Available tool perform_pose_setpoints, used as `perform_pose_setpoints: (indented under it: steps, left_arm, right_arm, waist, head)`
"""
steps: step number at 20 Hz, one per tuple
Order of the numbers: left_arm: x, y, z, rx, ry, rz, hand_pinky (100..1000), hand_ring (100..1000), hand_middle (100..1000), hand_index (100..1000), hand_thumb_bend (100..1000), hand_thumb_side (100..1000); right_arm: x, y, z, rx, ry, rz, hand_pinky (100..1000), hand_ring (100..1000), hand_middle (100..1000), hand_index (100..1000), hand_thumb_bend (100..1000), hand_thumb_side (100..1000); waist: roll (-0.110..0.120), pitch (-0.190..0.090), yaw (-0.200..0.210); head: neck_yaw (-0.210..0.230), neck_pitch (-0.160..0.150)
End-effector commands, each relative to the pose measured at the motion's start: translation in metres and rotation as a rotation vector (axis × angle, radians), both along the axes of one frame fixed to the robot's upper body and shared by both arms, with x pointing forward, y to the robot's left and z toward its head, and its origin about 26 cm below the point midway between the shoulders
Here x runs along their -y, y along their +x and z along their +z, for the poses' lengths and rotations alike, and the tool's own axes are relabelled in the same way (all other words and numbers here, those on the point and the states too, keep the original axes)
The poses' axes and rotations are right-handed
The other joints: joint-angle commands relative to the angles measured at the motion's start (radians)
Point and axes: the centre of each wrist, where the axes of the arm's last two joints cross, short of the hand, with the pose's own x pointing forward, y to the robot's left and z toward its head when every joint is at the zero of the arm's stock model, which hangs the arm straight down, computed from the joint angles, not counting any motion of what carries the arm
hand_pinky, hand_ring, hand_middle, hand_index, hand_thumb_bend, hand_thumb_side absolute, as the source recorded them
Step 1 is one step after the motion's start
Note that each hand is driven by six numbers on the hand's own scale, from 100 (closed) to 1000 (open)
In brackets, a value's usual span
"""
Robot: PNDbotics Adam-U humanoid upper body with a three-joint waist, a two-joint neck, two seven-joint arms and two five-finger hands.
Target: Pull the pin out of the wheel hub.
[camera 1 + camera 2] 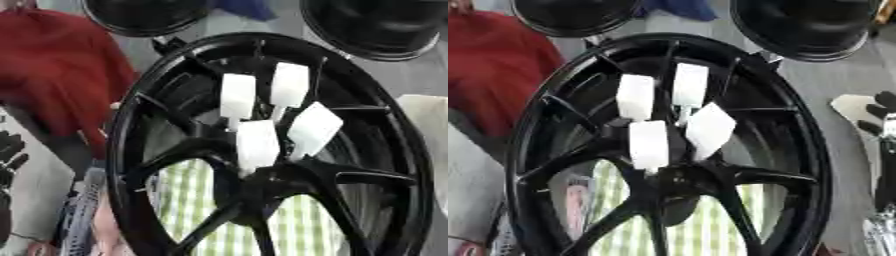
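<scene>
Four white pins (258, 142) crowd the wheel hub (262, 185), little room between them. Black spokes (767, 176) fence the openings. Two dark round objects (372, 25) block the far side.

Grey floor (411, 75), green-checked cloth (197, 200) (below the spokes)

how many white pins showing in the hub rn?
4 white pins in the black wheel hub: upper left, upper right, lower middle, right and tilted. More could sit hidden behind the spokes.

Head stereo pair, looking down, close on shared wheel hub (262, 150)
</scene>
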Motion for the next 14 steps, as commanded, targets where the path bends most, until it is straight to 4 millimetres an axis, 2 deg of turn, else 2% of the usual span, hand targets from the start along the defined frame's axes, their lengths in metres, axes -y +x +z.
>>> perform_pose_setpoints:
  steps: [1,7,14]
  left_arm:
    - [-0.009,-0.003,0.007,0.015,0.034,0.019,889,871,783,870,262,744]
    - [-0.014,-0.005,0.005,0.005,0.046,0.038,889,871,783,870,262,745]
    - [-0.019,-0.008,0.001,-0.015,0.055,0.059,890,872,783,870,261,748]
  right_arm:
    - [0.016,-0.011,0.026,0.067,-0.114,-0.005,724,806,766,785,100,712]
    - [0.048,-0.022,0.056,0.105,-0.364,0.005,742,811,772,793,100,660]
    - [0.064,-0.028,0.098,0.032,-0.750,0.035,785,823,783,810,100,601]
  waist:
    - [0.001,-0.027,-0.004]
    - [-0.010,-0.033,-0.014]
    - [-0.017,-0.040,-0.024]
  head:
    - [0.010,-0.003]
    - [0.023,0.010]
    - [0.029,0.043]
